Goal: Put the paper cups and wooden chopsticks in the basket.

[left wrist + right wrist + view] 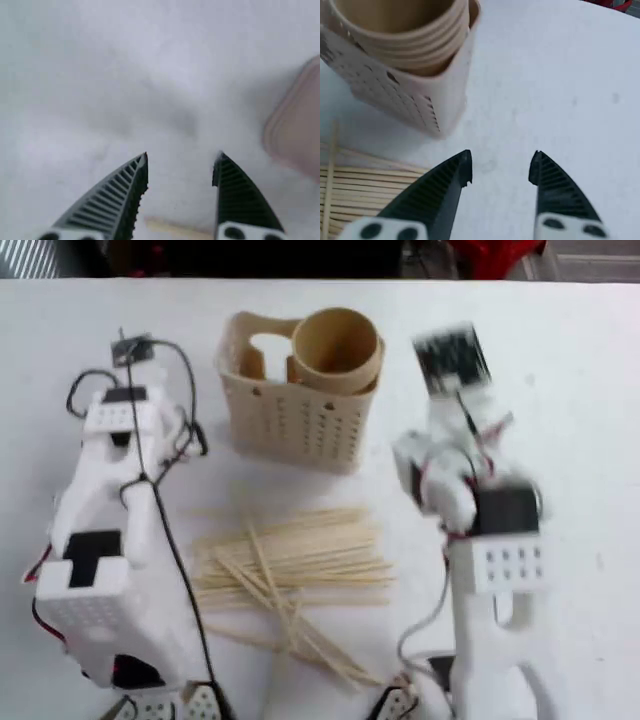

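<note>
One white table (580, 390) carries everything, and we go from the biggest thing down. In the high view the left arm (105, 500) stands at nine o'clock from the middle of the table and the right arm (490, 540) at three o'clock. The left jaws are apart, with nothing between them, over bare table. The right jaws are also apart and empty, near the basket's side at three o'clock.

The basket (290, 420) is at twelve o'clock. It is cream plastic with small holes in its walls, and it stands upright. The paper cups (335, 345), tan and nested one in another, sit already in its part toward three o'clock. The other part looks free.

The chopsticks (290, 560) lie at six o'clock from the basket, between the two arms. They are thin pale wooden sticks in a loose flat pile. Most point from nine to three o'clock, and some cross the pile at a slant.

We judge the sticks light and stiff, but smooth and round, so they may roll or slip out. We would take a small bundle across its middle, where many lie parallel, and not at the tips. The crossing sticks could drag their neighbours along.
</note>
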Controlling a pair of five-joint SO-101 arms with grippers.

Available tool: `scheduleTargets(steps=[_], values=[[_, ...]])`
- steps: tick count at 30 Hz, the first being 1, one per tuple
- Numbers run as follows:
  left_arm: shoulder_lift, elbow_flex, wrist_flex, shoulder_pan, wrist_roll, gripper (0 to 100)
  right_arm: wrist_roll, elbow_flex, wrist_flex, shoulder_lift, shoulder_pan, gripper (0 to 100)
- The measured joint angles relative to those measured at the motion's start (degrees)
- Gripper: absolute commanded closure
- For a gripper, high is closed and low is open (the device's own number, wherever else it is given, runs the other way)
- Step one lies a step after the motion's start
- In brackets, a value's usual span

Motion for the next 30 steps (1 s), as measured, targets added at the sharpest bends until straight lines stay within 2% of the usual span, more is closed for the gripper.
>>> scheduleTargets(steps=[5,12,26,28,30], values=[[0.0,1.2,-6.9,-3.3,0.0,77,-6.9,-22.6,3.2,18.6,-4.9,79.8],[0.0,1.3,-8.3,-4.4,0.1,77,-12.5,-47.3,6.1,32.2,-6.2,79.8],[0.0,1.3,-8.3,-4.4,0.1,77,-12.8,-51.3,6.1,53.1,-6.3,80.3],[0.0,1.3,-8.3,-4.4,0.1,77,-12.8,-51.7,6.1,54.0,-6.0,84.7],[0.0,1.3,-8.3,-4.4,0.1,77,-12.8,-52.0,6.1,54.8,-5.1,95.2]])
